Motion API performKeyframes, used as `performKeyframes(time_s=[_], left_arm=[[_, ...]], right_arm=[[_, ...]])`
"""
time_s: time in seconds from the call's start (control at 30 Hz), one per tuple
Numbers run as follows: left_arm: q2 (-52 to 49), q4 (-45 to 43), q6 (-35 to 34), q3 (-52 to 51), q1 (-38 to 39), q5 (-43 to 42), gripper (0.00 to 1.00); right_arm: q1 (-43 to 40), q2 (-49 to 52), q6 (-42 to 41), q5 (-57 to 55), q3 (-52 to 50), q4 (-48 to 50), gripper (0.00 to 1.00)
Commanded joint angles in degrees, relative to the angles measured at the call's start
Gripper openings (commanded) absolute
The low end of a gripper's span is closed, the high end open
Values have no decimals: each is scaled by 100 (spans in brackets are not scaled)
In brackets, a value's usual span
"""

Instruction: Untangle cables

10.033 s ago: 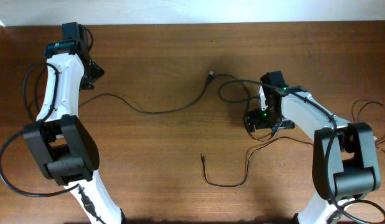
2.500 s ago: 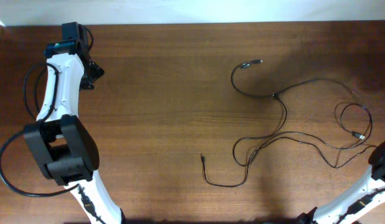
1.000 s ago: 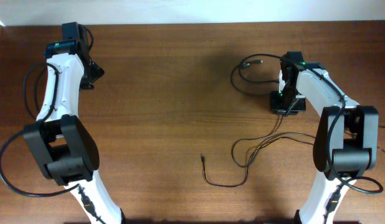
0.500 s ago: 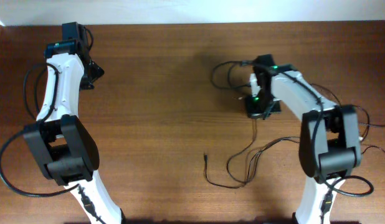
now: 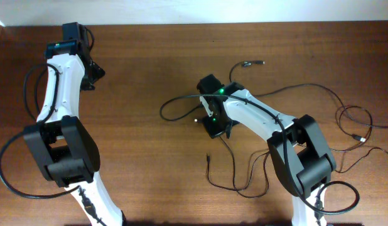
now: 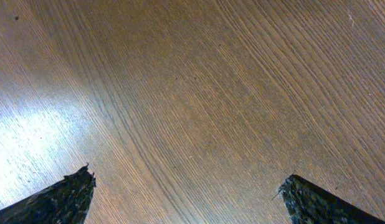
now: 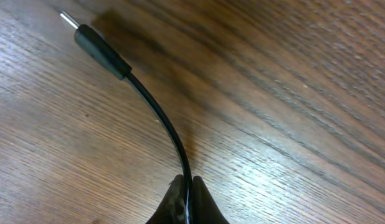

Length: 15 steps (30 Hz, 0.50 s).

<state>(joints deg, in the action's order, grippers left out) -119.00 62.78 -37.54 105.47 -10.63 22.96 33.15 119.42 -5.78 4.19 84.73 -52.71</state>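
My right gripper [image 7: 187, 186] is shut on a thin black cable [image 7: 158, 118] a short way behind its plug [image 7: 100, 48], whose metal tip points away just above the wood. In the overhead view that gripper [image 5: 214, 125] sits near the table's middle, and the held cable runs from it toward the front. More thin cables trail right, with a plug end [image 5: 253, 63] at the back and another end [image 5: 206, 161] in front. My left gripper [image 5: 93, 72] stands open at the far left, with only bare wood between its fingertips [image 6: 68, 196].
Cable loops [image 5: 354, 116] lie at the right edge, and crossed strands [image 5: 244, 182] lie in front of the right arm. Thick arm cables hang by the left arm's base [image 5: 12, 169]. The back table edge meets a white wall.
My right arm has swept left from the right side to the table's middle, dragging the gripped cable with it. The strands behind it have shifted. The left arm has not moved.
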Motion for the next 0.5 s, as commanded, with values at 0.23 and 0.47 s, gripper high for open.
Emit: performKeyframes(time_s=[0.23, 0.47], left_arm=[[138, 2, -57, -22, -2, 20, 99], [140, 2, -57, -24, -2, 20, 99]], right_arm=[[247, -98, 238, 9, -57, 94, 72], [-356, -101, -896, -181, 273, 264, 91]])
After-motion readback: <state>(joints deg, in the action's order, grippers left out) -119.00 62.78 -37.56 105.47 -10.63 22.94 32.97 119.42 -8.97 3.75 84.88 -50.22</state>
